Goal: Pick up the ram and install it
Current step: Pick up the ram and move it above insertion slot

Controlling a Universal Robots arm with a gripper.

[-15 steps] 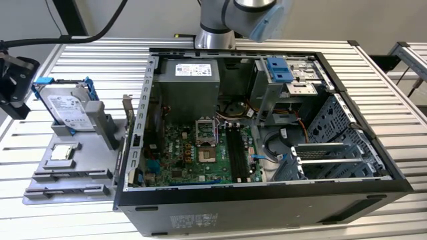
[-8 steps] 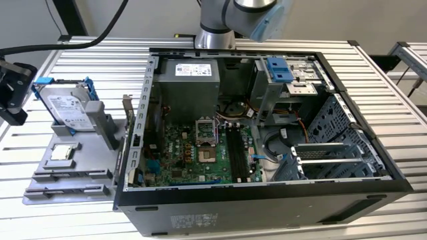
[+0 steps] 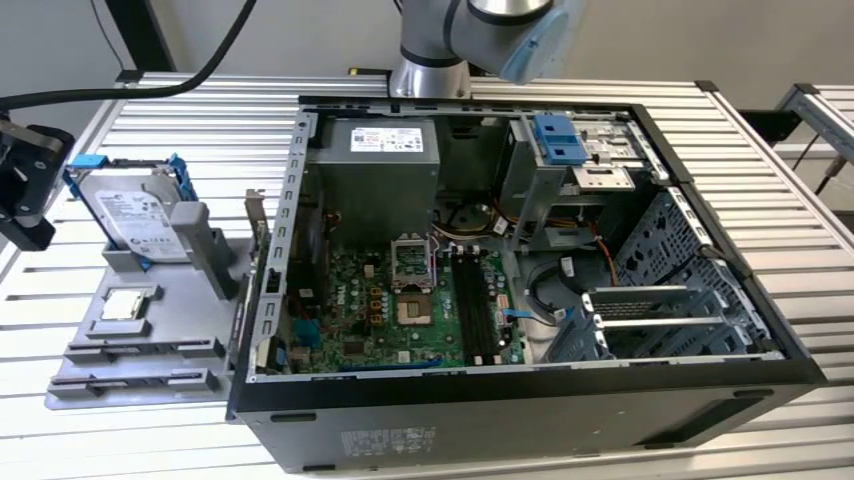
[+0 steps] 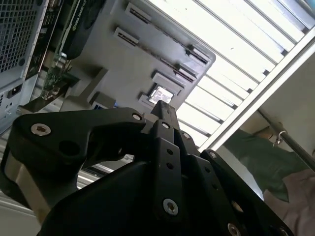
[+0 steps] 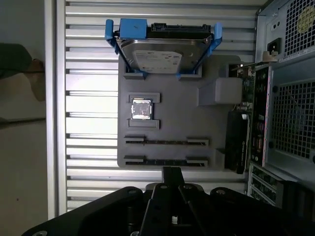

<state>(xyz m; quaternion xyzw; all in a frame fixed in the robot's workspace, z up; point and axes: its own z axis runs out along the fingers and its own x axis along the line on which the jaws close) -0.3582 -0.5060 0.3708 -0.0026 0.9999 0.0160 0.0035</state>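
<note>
**A:** Exterior view first. How far along is the task?

**B:** Not started, I'd say. The open PC case (image 3: 534, 430) lies on the slatted counter (image 3: 40, 420). The grey parts tray (image 3: 174, 310) sits just beside it, on the exterior view's left. The pincer (image 3: 27, 230) hangs off past the tray near the frame edge, cut off, touching nothing. The tray carries a hard drive (image 3: 134, 215) in a blue frame and a square processor chip (image 3: 127, 305).

**A:** And the ram?

**B:** Thin dark lines show in the tray's two slotted holders, too small to call from here. The long slots on the motherboard (image 3: 360, 300) are dark too, so I can't say whether they're filled or bare.

**A:** Second wrist view?

**B:** The pincer (image 4: 162, 110) is closed, tips together, nothing seen between them. It's aimed toward the tray (image 4: 147, 54) near the processor chip (image 4: 161, 94). The black linkage blocks a lot and the holders show at a slant, so no stick is readable.

**A:** First wrist view?

**B:** It's the best one. The tray (image 5: 177, 118) is seen from above with the hard drive (image 5: 162, 54) and processor chip (image 5: 141, 109). The ram (image 5: 165, 161) looks like a thin dark strip on edge in the holder closest to the pincer (image 5: 171, 173), and a similar strip sits in the other holder. The pincer is closed and empty, apart from the tray.

**A:** So what's left?

**B:** Everything: the pickup, the carry and the seating. I can't confirm the chips on the strip, and the case interior is cut off here.
</note>
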